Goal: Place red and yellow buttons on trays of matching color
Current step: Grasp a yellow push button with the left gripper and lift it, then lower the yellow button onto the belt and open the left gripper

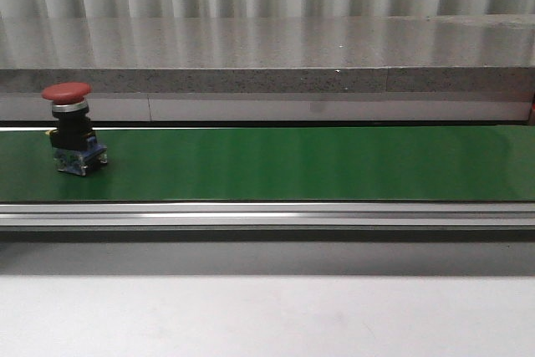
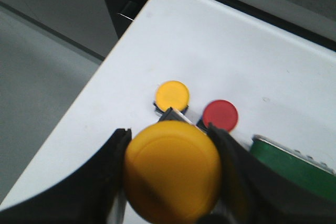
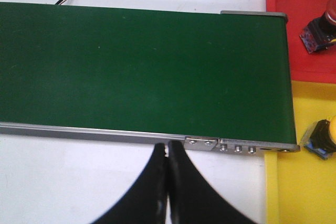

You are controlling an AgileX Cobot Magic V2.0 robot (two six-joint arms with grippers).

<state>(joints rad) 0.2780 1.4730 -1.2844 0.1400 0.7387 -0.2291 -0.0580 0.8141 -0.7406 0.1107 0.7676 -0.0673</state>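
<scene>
White tabletop (image 2: 173,40), green belt (image 1: 292,165) | red button (image 1: 71,127) upright at belt's 9 o'clock; rigid, top-heavy, take below cap | left pincer (image 2: 170,182) grasping yellow button (image 2: 172,170) | right pincer (image 3: 167,182) clenched, empty

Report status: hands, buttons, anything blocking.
Left hand shut on yellow button. Right hand shut, empty, beside belt. Red button upright on belt. Nothing blocking seen.
</scene>
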